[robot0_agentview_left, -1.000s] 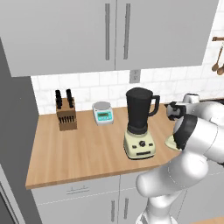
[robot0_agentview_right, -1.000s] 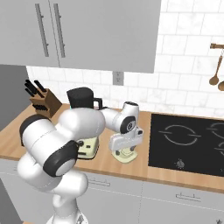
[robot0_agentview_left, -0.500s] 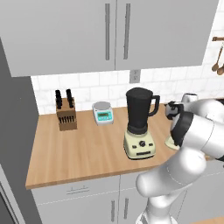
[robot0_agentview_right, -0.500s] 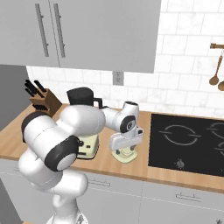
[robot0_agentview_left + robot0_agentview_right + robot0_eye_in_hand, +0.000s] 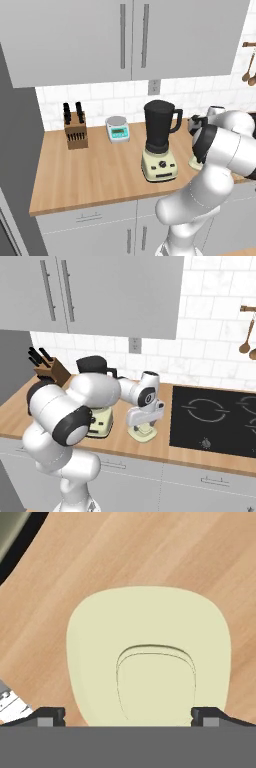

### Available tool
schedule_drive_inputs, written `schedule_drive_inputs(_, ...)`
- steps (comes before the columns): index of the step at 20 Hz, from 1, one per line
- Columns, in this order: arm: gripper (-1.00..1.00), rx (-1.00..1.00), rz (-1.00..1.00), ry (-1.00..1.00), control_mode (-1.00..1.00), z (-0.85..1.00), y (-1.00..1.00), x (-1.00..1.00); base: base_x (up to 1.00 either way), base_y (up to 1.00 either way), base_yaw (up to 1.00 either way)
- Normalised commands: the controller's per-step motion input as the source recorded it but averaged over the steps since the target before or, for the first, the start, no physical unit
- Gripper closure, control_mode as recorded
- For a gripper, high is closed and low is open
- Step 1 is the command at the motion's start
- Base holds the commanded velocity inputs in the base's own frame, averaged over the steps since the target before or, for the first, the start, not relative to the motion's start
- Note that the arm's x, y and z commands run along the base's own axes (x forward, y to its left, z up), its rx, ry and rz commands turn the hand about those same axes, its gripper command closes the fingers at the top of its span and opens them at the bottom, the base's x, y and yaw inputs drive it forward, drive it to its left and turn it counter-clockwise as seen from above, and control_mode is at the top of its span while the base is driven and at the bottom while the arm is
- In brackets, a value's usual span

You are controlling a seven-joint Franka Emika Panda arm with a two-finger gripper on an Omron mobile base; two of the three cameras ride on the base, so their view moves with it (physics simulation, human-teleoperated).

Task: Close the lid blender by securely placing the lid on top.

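Lid (image 5: 150,657) of the blender lies flat on the wooden counter (image 5: 100,175), to the right of the blender (image 5: 160,142) and near the front edge, between the blender base and the black cooktop (image 5: 215,416). In the right base view it shows as a pale cream disc (image 5: 142,432) directly under the hand. The gripper (image 5: 129,714) hangs straight above it, fingers pointing down. In the hand view the two dark fingertips (image 5: 47,716) stand wide apart, one on each side of the raised knob in the middle of the lid, and they hold nothing; I cannot tell if they already touch the lid surface.

The blender stands upright with its dark jar uncovered at the top, so the placing is not yet done.

My judgement about handling: the lid looks like a small, stiff plastic piece, light, and with a smooth surface that may slip. The flat rim is low on the counter and wider than the opening of the fingers seems to be, so the knob in the centre is the better place to take hold. The fingers should close on the two sides of the knob, squarely, because a grip off-centre could let the lid tilt when it is lifted. Also the jar is tall, so the lid must be raised well above it before it goes across.
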Motion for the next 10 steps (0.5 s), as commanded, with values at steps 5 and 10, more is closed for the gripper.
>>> schedule_drive_inputs(5, -1.00, 0.00, 0.00, 0.00, -1.00, 0.00, -0.04, 0.17, 0.00, 0.00, 0.00)
schedule_drive_inputs(10, -1.00, -0.03, 0.00, 0.00, -1.00, -0.10, -0.04, 0.08, 0.00, 0.00, 0.00)
